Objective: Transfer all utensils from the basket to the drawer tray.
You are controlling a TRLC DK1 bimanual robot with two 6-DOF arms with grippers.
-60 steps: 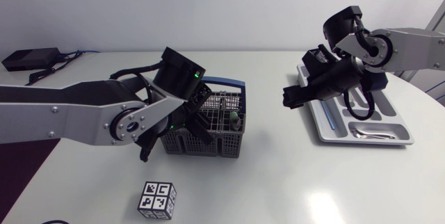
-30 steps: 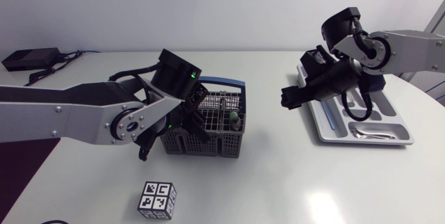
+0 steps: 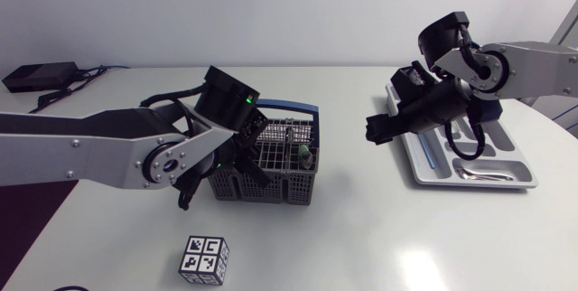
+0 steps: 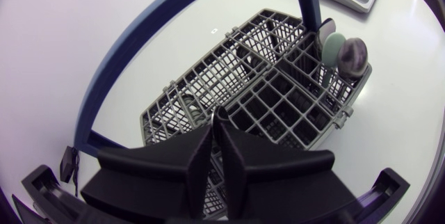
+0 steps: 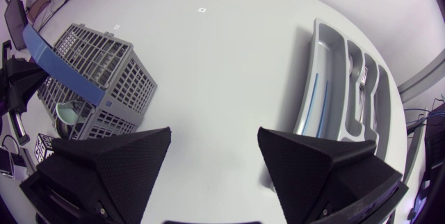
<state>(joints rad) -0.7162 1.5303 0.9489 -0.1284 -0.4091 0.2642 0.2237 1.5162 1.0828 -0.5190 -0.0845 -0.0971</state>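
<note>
We can read no words or numbers anywhere. The only signs are black-and-white square code patterns on the faces of a small cube [image 3: 204, 259], on the table [image 3: 379, 228] nearer than the basket [image 3: 271, 187].

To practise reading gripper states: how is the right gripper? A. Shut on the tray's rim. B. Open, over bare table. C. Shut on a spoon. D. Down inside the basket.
B: the right gripper stands wide open with only bare table in the gap, the basket and the tray off to either side.
</note>
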